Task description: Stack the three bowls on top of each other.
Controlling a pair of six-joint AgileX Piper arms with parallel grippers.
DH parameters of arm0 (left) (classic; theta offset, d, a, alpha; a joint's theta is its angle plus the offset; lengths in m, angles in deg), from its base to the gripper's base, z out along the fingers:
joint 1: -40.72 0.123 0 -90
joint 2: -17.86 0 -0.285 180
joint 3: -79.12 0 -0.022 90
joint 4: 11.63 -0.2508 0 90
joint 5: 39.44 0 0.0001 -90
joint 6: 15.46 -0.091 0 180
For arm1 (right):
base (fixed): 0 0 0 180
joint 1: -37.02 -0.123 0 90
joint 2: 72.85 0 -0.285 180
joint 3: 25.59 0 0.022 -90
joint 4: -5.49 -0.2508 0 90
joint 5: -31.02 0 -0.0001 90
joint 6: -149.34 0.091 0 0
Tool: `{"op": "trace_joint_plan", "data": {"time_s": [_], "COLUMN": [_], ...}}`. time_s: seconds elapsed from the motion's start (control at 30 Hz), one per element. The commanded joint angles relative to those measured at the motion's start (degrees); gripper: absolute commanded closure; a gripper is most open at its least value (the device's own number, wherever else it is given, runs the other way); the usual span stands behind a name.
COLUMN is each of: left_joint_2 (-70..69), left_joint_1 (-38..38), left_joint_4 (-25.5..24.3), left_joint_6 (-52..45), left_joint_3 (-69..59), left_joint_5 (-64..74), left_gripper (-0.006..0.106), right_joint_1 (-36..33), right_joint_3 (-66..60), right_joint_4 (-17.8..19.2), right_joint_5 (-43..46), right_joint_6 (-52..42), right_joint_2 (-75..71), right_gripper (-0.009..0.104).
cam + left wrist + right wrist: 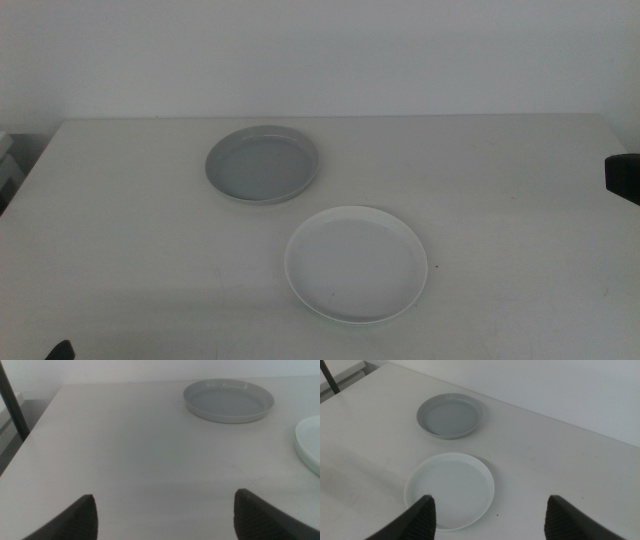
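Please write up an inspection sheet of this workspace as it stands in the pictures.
Surface: white table, bare apart from the dishes.
Job's things: grey bowl toward the back; white bowl nearer the front, apart from it, possibly two nested (a doubled rim shows in the left wrist view). No separate mint green bowl seen.
Clutter: nothing seen.
Grippers: left gripper open, empty, above the table; right gripper open, empty, high up, to the right of the white bowl.
Cables: nothing seen.
Surroundings: plain white wall; dark pole beside the table.

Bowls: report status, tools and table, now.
Both tools open, empty: left tool low at the table's near edge, right tool high up, to the right of the white bowl. Grey bowl sits apart, behind it. No third bowl visible; nothing between them.
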Motion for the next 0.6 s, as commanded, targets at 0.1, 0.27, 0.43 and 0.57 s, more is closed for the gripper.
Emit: {"op": "trace_joint_plan", "data": {"time_s": [0.1, 0.27, 0.43, 0.57], "left_joint_2": [2.12, 12.45, 28.9, 41.16], "left_joint_1": [0.06, 0.06, 0.06, 0.06], "left_joint_4": [-0.6, -0.37, -0.37, -0.37], "left_joint_6": [0.52, 0.52, 0.52, 0.46], "left_joint_3": [1.14, 9.91, 26.17, 40.96], "left_joint_5": [-4.94, -5.09, 0.03, 8.49], "left_gripper": [-0.004, -0.004, -0.004, -0.004], "right_joint_1": [0.48, 0.48, 0.48, 0.48], "right_joint_3": [1.47, 1.47, 1.47, 1.47], "right_joint_4": [-0.27, -0.27, -0.27, -0.2], "right_joint_5": [4.21, 4.21, 4.21, 4.21], "right_joint_6": [-0.67, -0.67, -0.67, -0.68], "right_joint_2": [0.01, 0.01, 0.01, 0.01], "right_gripper": [0.04, 0.04, 0.04, 0.04]}}
